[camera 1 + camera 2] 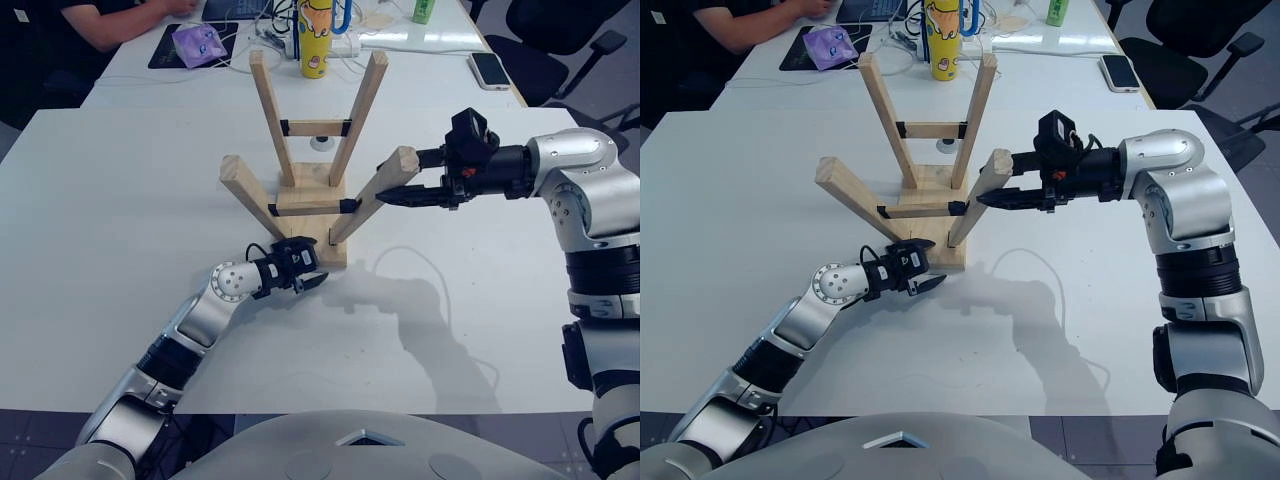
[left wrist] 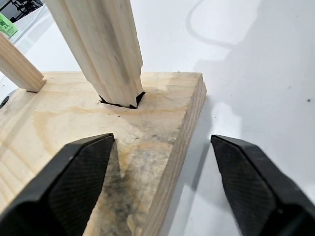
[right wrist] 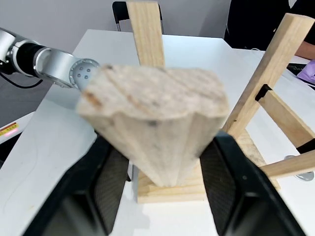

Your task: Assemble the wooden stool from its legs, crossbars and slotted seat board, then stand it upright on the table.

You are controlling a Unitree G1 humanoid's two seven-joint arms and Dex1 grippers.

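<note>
The wooden stool lies upside down on the white table, its seat board point(image 1: 335, 254) flat and four legs pointing up and outward. Crossbars point(image 1: 315, 128) join the far pair and the near pair point(image 1: 308, 208). My right gripper point(image 1: 385, 196) comes in from the right, shut on the near right leg point(image 1: 392, 172) close to its free end; in the right wrist view the fingers point(image 3: 106, 184) flank that leg point(image 3: 157, 123). My left gripper point(image 1: 306, 279) stands open at the board's near corner, one finger point(image 2: 74, 172) over the board point(image 2: 54, 118), the other beside its edge.
On the far table stand a yellow cup point(image 1: 316, 40), a phone point(image 1: 490, 70), a purple pouch point(image 1: 200, 43) and cables. A thin loop-shaped shadow point(image 1: 425, 262) lies right of the stool. A small round part point(image 1: 322, 143) sits behind the seat board.
</note>
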